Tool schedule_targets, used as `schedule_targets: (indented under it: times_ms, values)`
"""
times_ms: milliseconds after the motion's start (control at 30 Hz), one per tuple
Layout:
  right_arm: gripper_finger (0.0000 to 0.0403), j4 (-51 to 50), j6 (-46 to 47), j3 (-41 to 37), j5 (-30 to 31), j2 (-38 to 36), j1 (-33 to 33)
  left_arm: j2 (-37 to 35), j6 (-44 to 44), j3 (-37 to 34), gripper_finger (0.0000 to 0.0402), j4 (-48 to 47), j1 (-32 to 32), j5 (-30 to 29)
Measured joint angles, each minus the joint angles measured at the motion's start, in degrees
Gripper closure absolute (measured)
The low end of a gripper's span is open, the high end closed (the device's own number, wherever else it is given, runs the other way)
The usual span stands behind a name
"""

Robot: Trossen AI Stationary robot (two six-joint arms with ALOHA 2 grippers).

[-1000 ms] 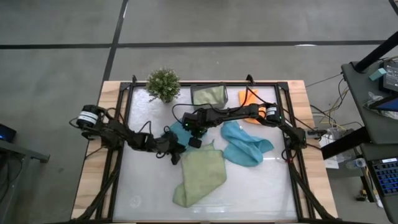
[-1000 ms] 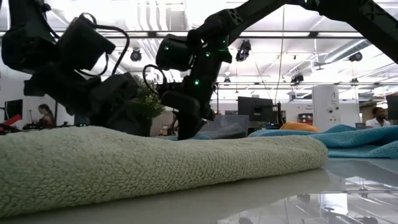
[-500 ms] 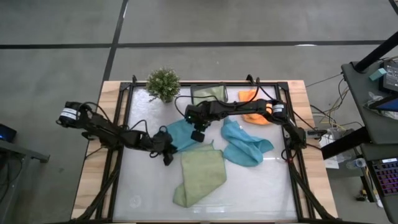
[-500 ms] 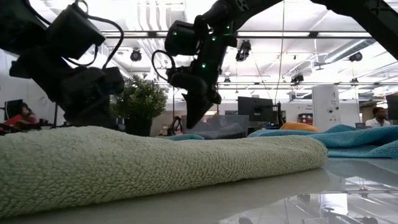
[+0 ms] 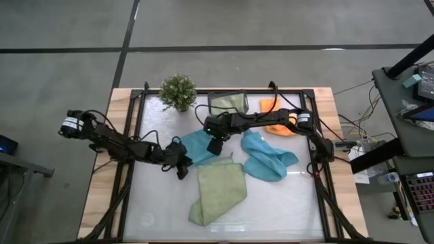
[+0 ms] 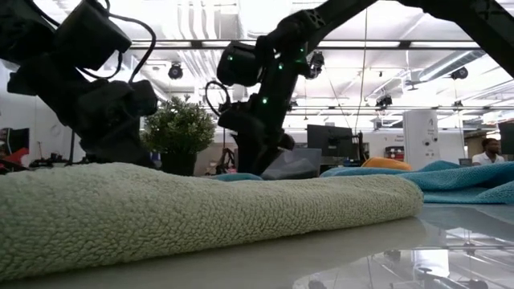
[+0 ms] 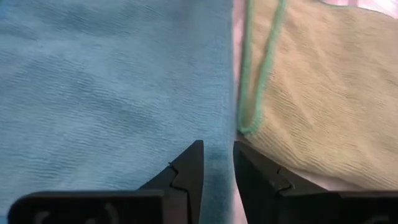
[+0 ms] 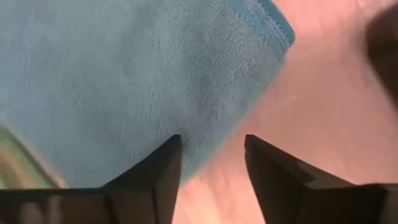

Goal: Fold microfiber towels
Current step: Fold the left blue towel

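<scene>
A teal-blue towel (image 5: 196,146) lies folded flat at mid-table; its corner (image 8: 278,25) shows in the right wrist view. My right gripper (image 5: 215,144) stands open over its right part (image 8: 124,74), fingers slanting down. My left gripper (image 5: 182,165) hovers open by a narrow gap (image 7: 217,158) over the towel's near edge (image 7: 112,81), beside a light green towel (image 5: 218,191) that lies loosely folded toward the near side (image 7: 317,93). A second teal-blue towel (image 5: 268,160) lies crumpled to the right. An orange towel (image 5: 270,106) sits at the far right, partly under the right arm.
A grey bin (image 5: 227,104) with a green towel in it stands at the far edge, a potted plant (image 5: 178,91) to its left. A black frame (image 5: 139,102) runs round the white table top. People show in the room beyond the table in the low view.
My left gripper has drawn back toward the table's left edge and risen off the folded teal-blue towel, uncovering more of it. My right gripper has risen a little, shifted toward the far edge and opened. The towel stays flat where it was.
</scene>
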Motion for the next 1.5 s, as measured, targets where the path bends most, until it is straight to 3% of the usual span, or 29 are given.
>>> schedule_targets:
  times_ms: [167,467,800,900,1167,1500]
  values:
    - [0.0202,5.8,2.1,-4.8,0.1,-1.6,0.0,0.0,0.1,0.0,0.0329,0.0,0.0,-1.3]
    - [0.02,23.5,3.3,-17.6,-0.4,-9.6,-0.4,0.0,1.3,0.0,0.0329,0.1,0.1,-4.1]
    - [0.02,23.4,-1.9,-20.2,0.7,-12.6,-2.8,0.0,1.3,-0.5,0.0329,0.1,0.1,-8.3]
    - [0.02,22.4,2.6,-19.4,1.1,-12.5,-3.2,0.0,1.3,-0.6,0.0329,0.1,0.1,-8.8]
    - [0.02,22.0,8.1,-20.0,-11.5,-12.5,-5.6,0.0,1.3,-0.7,0.0329,-0.3,0.1,-8.9]
    - [0.02,22.8,11.7,-20.3,-11.9,-9.8,-5.1,1.7,1.2,-0.7,0.0329,-0.7,0.1,-9.9]
